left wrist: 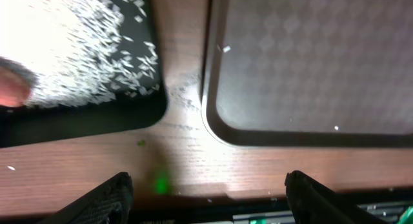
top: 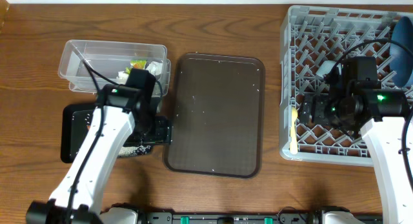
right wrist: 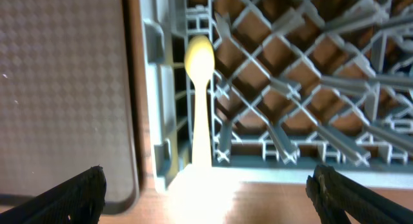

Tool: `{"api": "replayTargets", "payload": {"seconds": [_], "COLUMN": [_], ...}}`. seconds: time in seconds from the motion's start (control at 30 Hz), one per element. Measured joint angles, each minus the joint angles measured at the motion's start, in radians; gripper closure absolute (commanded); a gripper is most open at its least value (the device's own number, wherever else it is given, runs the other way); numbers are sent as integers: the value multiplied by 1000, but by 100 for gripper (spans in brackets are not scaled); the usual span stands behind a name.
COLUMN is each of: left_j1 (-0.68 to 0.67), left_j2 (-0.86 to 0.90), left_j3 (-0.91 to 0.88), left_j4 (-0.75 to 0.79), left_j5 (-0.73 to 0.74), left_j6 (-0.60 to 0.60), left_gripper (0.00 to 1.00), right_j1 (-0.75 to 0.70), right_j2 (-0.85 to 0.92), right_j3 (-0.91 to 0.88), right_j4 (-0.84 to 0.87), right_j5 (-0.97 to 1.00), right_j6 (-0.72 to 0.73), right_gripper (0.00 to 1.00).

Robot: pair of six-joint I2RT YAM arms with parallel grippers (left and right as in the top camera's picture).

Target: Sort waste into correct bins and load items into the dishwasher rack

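The grey dishwasher rack point(top: 342, 30) stands at the right. The pale yellow spoon point(top: 294, 130) lies along its left edge and shows in the right wrist view point(right wrist: 199, 88). A dark blue plate point(top: 404, 40) and a small pinkish-white cup point(top: 324, 69) are in the rack. My right gripper point(right wrist: 206, 192) is open and empty above the rack's left part point(top: 311, 111). The clear tub point(top: 80, 56) holds a green-orange wrapper point(top: 138, 64) and white paper point(top: 153, 68). The black tray point(top: 70, 130) holds white rice point(left wrist: 84, 56). My left gripper point(left wrist: 210, 198) is open and empty by its right edge point(top: 160, 128).
The large dark brown serving tray point(top: 216, 114) lies between the bins and the rack, with a few rice grains on it; its corner shows in the left wrist view point(left wrist: 310, 75). Bare wooden table lies along the far edge and front left.
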Motion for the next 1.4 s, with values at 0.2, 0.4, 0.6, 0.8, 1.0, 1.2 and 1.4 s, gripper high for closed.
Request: {"api": "replayTargets", "payload": {"seconds": [0.2,0.4,0.6,0.8,1.0,1.2,1.4], "left_j1": [5,5,5,5,5,5,5], "left_j2": [-202,-533,-857,-958,-967,-967,-967], "left_j3": [-3,-64,-113,-121,-121,-121,-121], "left_j4": [42,143,158,159,157,156,156], "left_j5": [-20,-25,-66,-76,-76,-76,-76], "left_j6": [-4,-4,-16,-23,-23,-23,-23], "left_gripper": [22,13,11,9,7,6,5], "right_j1": [0,0,0,0,0,0,0], "right_j2": [-100,-404,-764,-906,-925,-925,-925], "right_j3": [-35,-181,-335,-360,-363,-366,-369], "right_j4": [26,150,240,235,177,87,-5], "right_j5": [6,9,51,70,71,71,72], "right_j6": [0,0,0,4,4,5,5], "right_gripper": [1,1,1,1,1,1,1]}}
